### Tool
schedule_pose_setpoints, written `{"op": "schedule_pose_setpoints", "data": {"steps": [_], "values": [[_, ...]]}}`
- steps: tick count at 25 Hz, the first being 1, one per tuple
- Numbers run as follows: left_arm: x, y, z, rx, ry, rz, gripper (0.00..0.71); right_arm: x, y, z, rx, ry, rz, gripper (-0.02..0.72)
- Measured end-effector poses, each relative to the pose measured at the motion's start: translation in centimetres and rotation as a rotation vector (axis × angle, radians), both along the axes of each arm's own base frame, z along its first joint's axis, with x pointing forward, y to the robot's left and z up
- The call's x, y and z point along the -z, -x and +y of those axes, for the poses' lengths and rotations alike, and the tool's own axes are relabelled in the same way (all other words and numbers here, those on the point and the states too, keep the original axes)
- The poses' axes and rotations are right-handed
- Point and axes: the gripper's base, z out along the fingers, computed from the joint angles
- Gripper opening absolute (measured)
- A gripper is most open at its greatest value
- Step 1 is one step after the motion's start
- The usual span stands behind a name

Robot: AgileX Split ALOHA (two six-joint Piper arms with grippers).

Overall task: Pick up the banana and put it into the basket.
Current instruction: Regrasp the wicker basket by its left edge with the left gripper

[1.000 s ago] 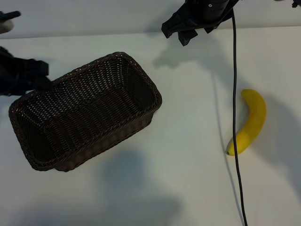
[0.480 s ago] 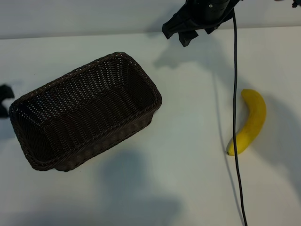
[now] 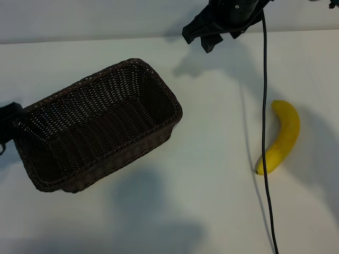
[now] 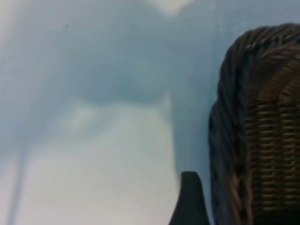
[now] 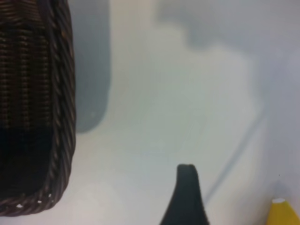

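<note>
On the white table, the basket lies at an angle toward the left side, empty, its long axis running from lower left to upper right. The banana lies well apart from it near the right edge, just beside a black cable that hangs across the scene and touches or nearly touches the fruit's lower tip. The right gripper hangs at the top centre with its jaws spread and holds nothing; the left gripper sits just beside the basket's left end, also spread and empty. You should bring the right gripper over the banana's middle, turn the jaws across its curve, and descend clear of the cable before closing.
</note>
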Motion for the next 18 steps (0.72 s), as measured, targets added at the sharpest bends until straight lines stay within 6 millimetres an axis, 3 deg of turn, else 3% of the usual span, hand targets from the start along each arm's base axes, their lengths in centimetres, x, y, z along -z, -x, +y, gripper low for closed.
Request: {"op": "schedule_pose_setpoints", "data": {"steps": [18], "values": [[5.3,-3.2,-0.2,0.000,0.040,0.129,0.588,0.0,0.0,0.0,-0.005,0.002,0.000,0.549]]}}
